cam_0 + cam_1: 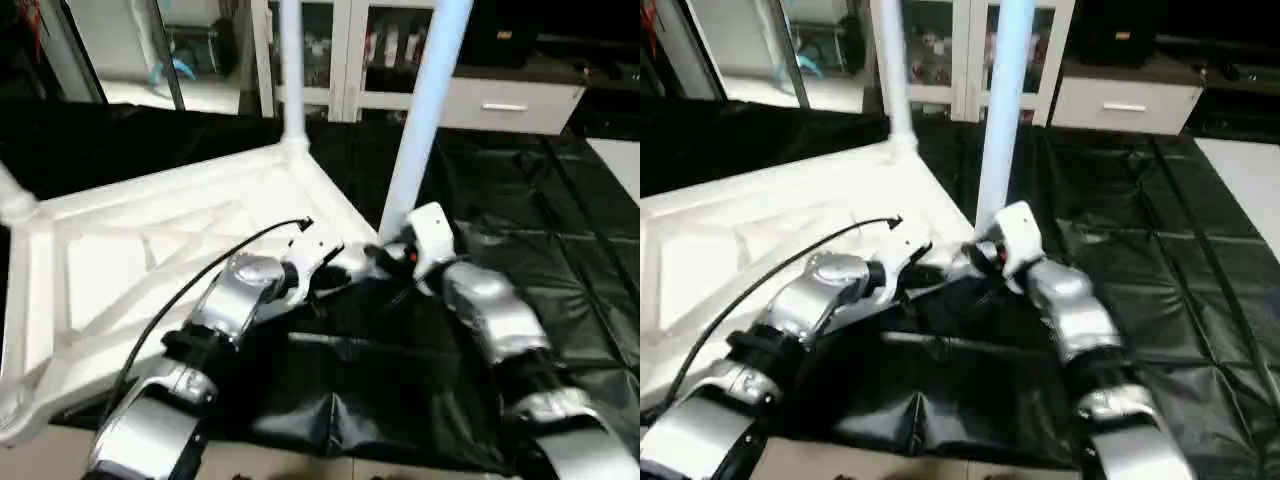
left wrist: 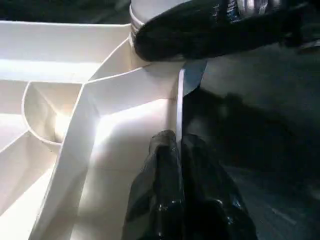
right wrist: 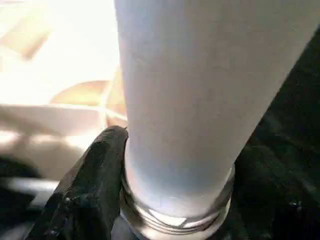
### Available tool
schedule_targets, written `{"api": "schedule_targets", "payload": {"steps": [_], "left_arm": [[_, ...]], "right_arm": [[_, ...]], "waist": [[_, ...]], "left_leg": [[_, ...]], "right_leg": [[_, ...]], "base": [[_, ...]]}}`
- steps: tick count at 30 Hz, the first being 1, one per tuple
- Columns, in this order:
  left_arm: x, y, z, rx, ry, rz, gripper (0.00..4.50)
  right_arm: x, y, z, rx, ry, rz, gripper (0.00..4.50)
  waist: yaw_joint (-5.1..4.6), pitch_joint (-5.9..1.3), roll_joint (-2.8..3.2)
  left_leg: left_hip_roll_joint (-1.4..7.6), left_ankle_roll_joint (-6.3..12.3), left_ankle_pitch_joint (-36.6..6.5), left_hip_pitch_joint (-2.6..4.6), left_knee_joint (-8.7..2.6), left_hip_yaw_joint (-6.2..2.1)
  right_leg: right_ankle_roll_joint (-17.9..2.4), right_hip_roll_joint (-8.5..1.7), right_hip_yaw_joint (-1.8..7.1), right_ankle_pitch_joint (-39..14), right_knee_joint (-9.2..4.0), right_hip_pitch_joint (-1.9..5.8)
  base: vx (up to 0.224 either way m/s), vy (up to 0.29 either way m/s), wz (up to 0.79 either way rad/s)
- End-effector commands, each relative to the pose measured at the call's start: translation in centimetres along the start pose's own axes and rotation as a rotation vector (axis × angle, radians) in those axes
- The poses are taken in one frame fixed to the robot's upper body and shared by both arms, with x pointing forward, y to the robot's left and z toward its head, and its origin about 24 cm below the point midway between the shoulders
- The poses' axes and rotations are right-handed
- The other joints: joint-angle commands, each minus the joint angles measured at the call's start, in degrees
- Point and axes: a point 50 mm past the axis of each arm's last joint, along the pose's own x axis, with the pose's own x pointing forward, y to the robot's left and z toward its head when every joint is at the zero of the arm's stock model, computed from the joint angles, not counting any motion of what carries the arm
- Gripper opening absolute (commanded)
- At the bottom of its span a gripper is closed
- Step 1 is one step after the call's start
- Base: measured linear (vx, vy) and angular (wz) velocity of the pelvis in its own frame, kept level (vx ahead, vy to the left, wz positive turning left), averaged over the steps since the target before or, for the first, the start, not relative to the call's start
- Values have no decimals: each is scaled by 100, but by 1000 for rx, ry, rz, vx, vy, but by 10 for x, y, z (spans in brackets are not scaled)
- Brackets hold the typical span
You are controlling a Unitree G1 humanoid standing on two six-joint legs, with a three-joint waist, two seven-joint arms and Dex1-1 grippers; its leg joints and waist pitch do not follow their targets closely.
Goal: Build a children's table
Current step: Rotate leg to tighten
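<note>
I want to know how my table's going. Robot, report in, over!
Left gripper shut, pinching the tabletop edge. Right gripper around the near leg, upright at its corner socket. Two more legs already standing. Nothing in the way.

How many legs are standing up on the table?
3: one leg at the far corner, one at the near corner by the right gripper, one at the left corner. Others may be hidden.

Looks like an indoor lab or demo room set up for robot trials. Black plastic sheeting [image 1: 560, 240] spread across a raised work table. Behind it, white cabinets with glass doors [image 1: 940, 50] holding small items, too blurred to name. A low white drawer unit [image 1: 505, 103] to the right. At far left, a doorway or glass panel [image 1: 130, 50] opening onto a brighter space.
</note>
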Motion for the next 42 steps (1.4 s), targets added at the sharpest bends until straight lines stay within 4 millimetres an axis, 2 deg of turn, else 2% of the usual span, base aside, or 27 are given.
{"api": "schedule_targets", "payload": {"steps": [1,3,5,6,8,12,13,14,16,17,18,19,20,21,22,23,24,26,28,30,31,32,37,40,42], "left_arm": [[4,10,-1,-38,18,168,0],[6,9,1,-39,19,174,0],[10,7,4,-43,12,177,0],[12,5,7,-43,4,171,0],[12,5,8,-39,1,165,0],[10,5,5,-20,10,126,0],[10,4,5,-16,12,114,0],[6,2,-1,7,41,38,0],[1,1,-7,23,72,-23,0],[-2,1,-9,35,84,-55,0],[-6,0,-12,47,96,-97,0],[-10,-1,-16,55,114,-133,0],[-10,-1,-16,55,114,-133,0],[-13,-1,-18,77,125,-170,0],[-21,-4,-25,92,157,-265,0],[-21,-4,-25,92,157,-265,0],[-26,-7,-27,123,155,-336,0],[-33,-12,-30,145,164,-442,0],[-40,-15,-32,168,181,-523,0],[-41,-15,-32,168,184,-529,0],[-41,-14,-31,174,188,-524,0],[-41,-14,-31,174,188,-524,0],[-39,-14,-29,189,182,-494,0],[-40,-16,-28,184,179,-503,0],[-40,-16,-28,184,180,-501,0]], "right_arm": [[6,7,-22,-30,119,-168,269],[7,8,-22,-28,121,-191,268],[10,16,-22,-38,120,-197,268],[13,24,-20,-8,105,-154,268],[14,27,-18,13,86,-130,268],[11,24,-11,3,22,-79,268],[10,22,-10,-2,16,-73,303],[4,12,-8,-9,-10,-61,324],[-2,4,-7,-1,-16,-27,340],[-5,-1,-6,4,-19,-4,347],[-9,-7,-6,0,-12,20,347],[-14,-11,-5,0,-7,65,372],[-14,-11,-5,0,-7,65,380],[-18,-14,-3,-2,-9,112,380],[-29,-21,1,-31,-8,246,385],[-29,-21,1,-31,-8,246,385],[-37,-24,2,-84,-2,324,403],[-50,-28,1,-161,27,438,425],[-62,-33,0,-225,63,526,427],[-64,-34,0,-228,71,540,427],[-69,-35,0,-244,93,594,427],[-69,-35,0,-245,94,596,427],[-72,-32,-1,-278,124,667,427],[-67,-27,1,-275,111,682,427],[-65,-26,2,-274,106,683,427]], "waist": [[-5,-346,-107],[-4,-347,-102],[32,-361,-120],[29,-363,-109],[43,-347,-110],[47,-349,-92],[55,-351,-81],[87,-354,-26],[86,-371,-72],[97,-367,-8],[83,-370,-31],[87,-383,-44],[84,-375,-43],[99,-374,104],[67,-373,69],[92,-370,32],[100,-361,101],[121,-368,99],[163,-352,105],[177,-339,129],[176,-340,130],[178,-340,107],[186,-348,89],[198,-356,69],[204,-362,79]], "left_leg": [[280,-15,-1569,98,-501,-141],[268,-44,-1565,95,-504,-145],[268,66,-1387,77,-493,-131],[263,99,-1394,75,-489,-126],[266,143,-1432,64,-495,-130],[272,117,-1512,67,-502,-136],[271,115,-1506,68,-504,-140],[276,112,-1444,71,-509,-151],[280,203,-1327,53,-497,-136],[279,253,-1210,37,-495,-144],[280,282,-1192,26,-494,-136],[289,295,-1123,24,-479,-140],[290,378,-1035,30,-462,-120],[289,355,-1048,40,-467,-137],[301,316,-1234,68,-473,-121],[302,339,-1210,52,-461,-120],[303,341,-1214,53,-462,-118],[317,330,-1267,68,-460,-123],[339,315,-1329,69,-473,-114],[344,235,-1479,99,-481,-105],[338,176,-1535,94,-487,-115],[336,150,-1556,99,-485,-116],[324,214,-1414,77,-468,-121],[323,254,-1304,66,-460,-124],[326,266,-1257,69,-455,-126]], "right_leg": [[-1109,-316,223,-2095,-421,153],[-1099,-317,224,-2082,-415,161],[-1115,-328,232,-1733,-384,191],[-1134,-325,233,-1692,-380,189],[-1101,-331,229,-1795,-395,205],[-1076,-329,227,-1846,-406,204],[-1084,-329,225,-1826,-404,209],[-1111,-328,223,-1676,-385,227],[-1173,-319,228,-1354,-348,254],[-1263,-324,229,-1163,-317,268],[-1295,-325,228,-1096,-326,283],[-1336,-328,227,-985,-300,299],[-1486,-327,233,-821,-281,288],[-1525,-330,229,-808,-277,284],[-1557,-281,213,-791,-312,292],[-1618,-299,226,-685,-273,318],[-1646,-308,234,-673,-274,294],[-1671,-303,224,-707,-277,313],[-1664,-293,226,-820,-269,303],[-1655,-294,231,-1056,-299,270],[-1646,-296,231,-1142,-297,278],[-1621,-293,231,-1183,-304,281],[-1604,-318,236,-1199,-306,284],[-1601,-326,230,-1188,-298,289],[-1610,-325,228,-1152,-287,285]], "base": [[0,0,0],[0,0,0],[0,0,0],[0,0,0],[0,0,0],[0,0,0],[0,0,0],[0,0,0],[0,0,0],[0,0,0],[0,0,0],[0,0,0],[0,0,0],[0,0,0],[0,0,0],[0,0,0],[0,0,0],[0,0,0],[0,0,0],[0,0,0],[0,0,0],[0,0,0],[0,0,0],[0,0,0],[0,0,0]]}}
